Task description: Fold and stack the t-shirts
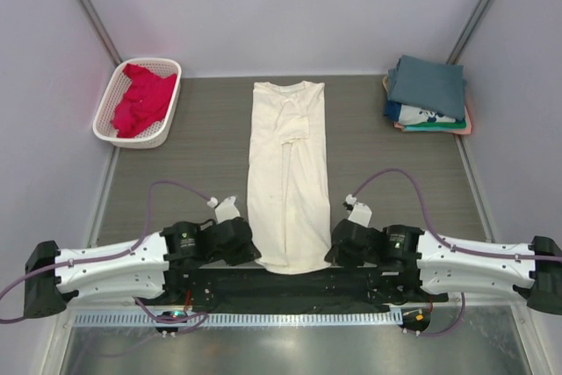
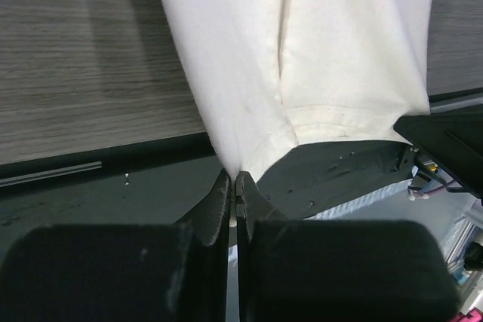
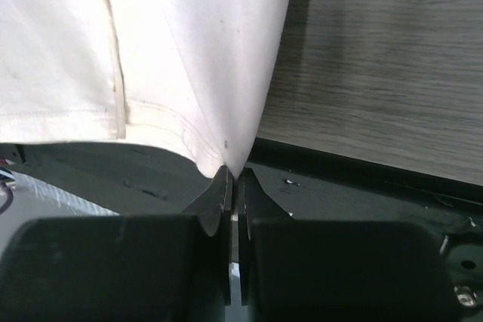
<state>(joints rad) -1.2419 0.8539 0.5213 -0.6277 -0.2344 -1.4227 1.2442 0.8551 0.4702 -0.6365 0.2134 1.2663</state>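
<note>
The cream t-shirt point(image 1: 288, 173) is laid lengthwise down the middle of the tabletop point(image 1: 202, 147). It is already narrowed into a long strip, with the collar at the far end and the hem at the near edge. The left tool point(image 2: 232, 180) is closed fully on the hem's left corner, and the right tool point(image 3: 232, 175) on its right corner. In both wrist views the cloth is seen pinched to a point between jaws that meet. The crimson-pink t-shirt point(image 1: 140, 103) is bundled in the white lattice basket point(image 1: 172, 66) at the far left. A stack of folded t-shirts point(image 1: 428, 98), slate-blue on top, is kept at the far right.

The step in hand is judged to be the crosswise fold, with the hem brought over to the collar. Both corners are best raised together and level, so that the hem is kept straight and taut between the tools. Enough height should be gained that the tucked sleeves are not dragged open. The hem should be carried forward evenly and lowered squarely onto the collar edge before either grip is released. A skewed fold is likely if one side is moved ahead of the other.
</note>
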